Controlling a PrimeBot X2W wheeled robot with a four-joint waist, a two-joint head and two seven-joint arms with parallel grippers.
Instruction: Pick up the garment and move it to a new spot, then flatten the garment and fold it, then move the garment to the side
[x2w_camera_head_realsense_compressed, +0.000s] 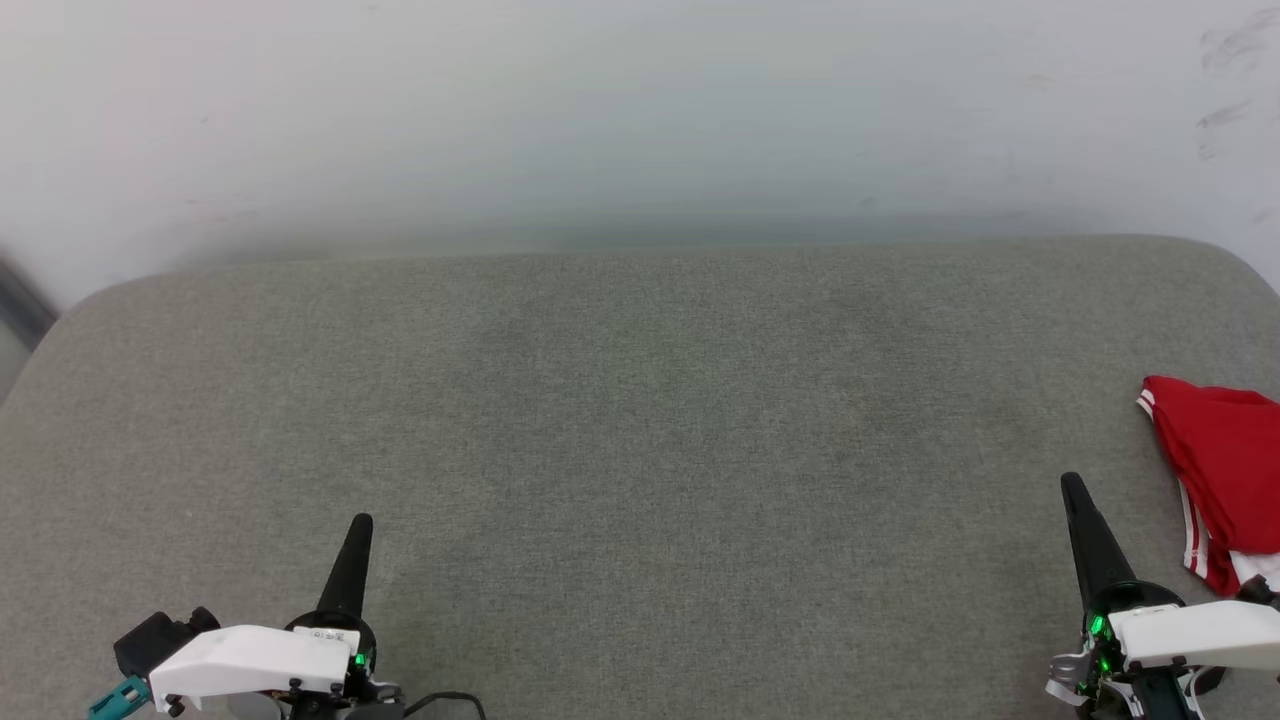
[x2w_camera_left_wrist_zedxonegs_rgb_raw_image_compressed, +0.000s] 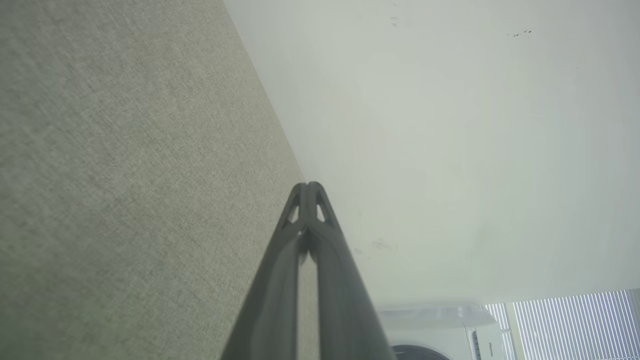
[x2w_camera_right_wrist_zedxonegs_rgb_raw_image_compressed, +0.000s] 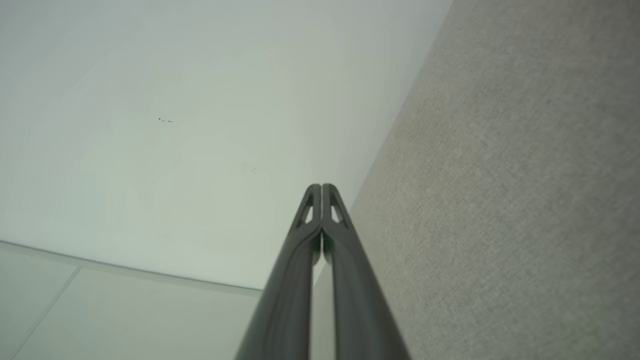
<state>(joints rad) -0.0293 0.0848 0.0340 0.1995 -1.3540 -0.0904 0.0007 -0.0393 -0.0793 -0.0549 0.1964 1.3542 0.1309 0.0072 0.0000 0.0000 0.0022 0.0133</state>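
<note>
**Garment (x2w_camera_head_realsense_compressed: 1225, 460) folded beside shut right claw (x2w_camera_head_realsense_compressed: 1078, 495)**

The garment lay folded on the grey table (x2w_camera_head_realsense_compressed: 640, 420), just right of that claw and well apart from the left claw (x2w_camera_head_realsense_compressed: 358, 530), probably within easy reach for a pickup. Wrist views made plain what the head view left unclear: both claws were pressed shut, holding nothing.

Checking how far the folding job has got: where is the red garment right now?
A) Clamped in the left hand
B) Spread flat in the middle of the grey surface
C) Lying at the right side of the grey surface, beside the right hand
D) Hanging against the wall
C: in the head view the garment lies on the grey surface at the right edge, beside the shut, empty right hand.
</note>
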